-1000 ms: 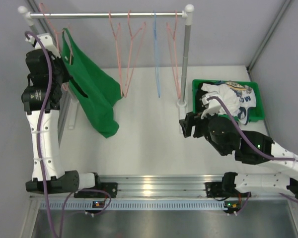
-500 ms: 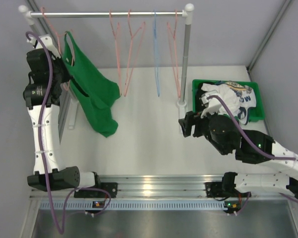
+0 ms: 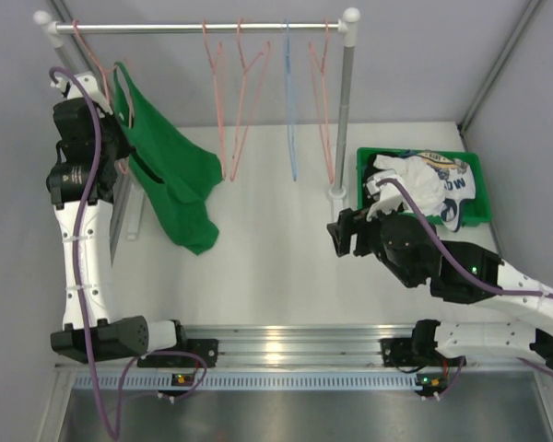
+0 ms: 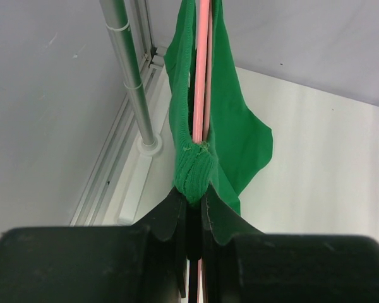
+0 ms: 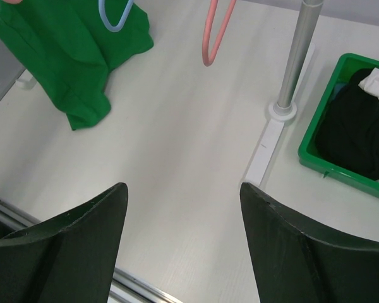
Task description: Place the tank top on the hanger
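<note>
White tabletop [image 3: 276,267] under a metal clothes rail [image 3: 198,28]. Bright green fabric tank top [image 3: 170,180] hangs at rail's left end, draped over thin salmon-pink wire hanger [image 4: 201,76]. Green plastic bin [image 5: 344,175] at right. My left gripper [image 4: 192,197] is clamped on bunched strap, hanger wire btwn fingers. My right gripper [image 5: 183,196] hovers spread wide, holding nothing.

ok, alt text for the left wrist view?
Left pincer shut on a bunched fold of the green tank top, with a pink wire hanger running up through the fabric. Behind: a grey rack post and the white table.
</note>
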You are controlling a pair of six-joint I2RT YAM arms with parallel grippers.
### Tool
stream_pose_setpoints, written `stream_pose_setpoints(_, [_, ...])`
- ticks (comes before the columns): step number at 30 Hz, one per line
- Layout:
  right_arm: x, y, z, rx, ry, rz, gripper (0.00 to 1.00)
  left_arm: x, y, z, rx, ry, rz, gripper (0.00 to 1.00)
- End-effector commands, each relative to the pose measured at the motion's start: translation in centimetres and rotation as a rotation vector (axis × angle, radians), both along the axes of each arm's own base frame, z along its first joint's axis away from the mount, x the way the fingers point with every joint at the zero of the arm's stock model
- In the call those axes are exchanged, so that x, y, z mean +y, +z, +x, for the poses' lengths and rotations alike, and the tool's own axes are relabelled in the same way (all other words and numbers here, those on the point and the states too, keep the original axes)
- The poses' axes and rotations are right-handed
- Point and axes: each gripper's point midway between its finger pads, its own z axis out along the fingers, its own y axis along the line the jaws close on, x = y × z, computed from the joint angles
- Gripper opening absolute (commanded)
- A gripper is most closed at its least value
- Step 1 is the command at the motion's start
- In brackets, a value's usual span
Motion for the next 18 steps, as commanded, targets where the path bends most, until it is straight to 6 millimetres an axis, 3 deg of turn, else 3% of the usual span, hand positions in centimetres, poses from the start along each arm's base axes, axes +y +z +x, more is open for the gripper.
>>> stream_pose_setpoints(1, [0.6, 0.4, -0.3, -0.009, 0.021, 0.023, 0.72, 0.7, 2.1, -0.5, -0.082, 0.041, 0.008, 0.00])
stream_pose_setpoints(8, [1.0, 0.2, -0.3, -0.010, 0.031, 0.019, 0.72, 1.5, 1.6, -1.0, -0.060, 0.091, 0.016, 0.03])
stream_pose_setpoints(18, [1.3, 0.4, -0.3, -0.012, 0.042, 0.018, 0.73, 2.3, 2.1, -2.0, -0.066, 0.142, 0.037, 0.17])
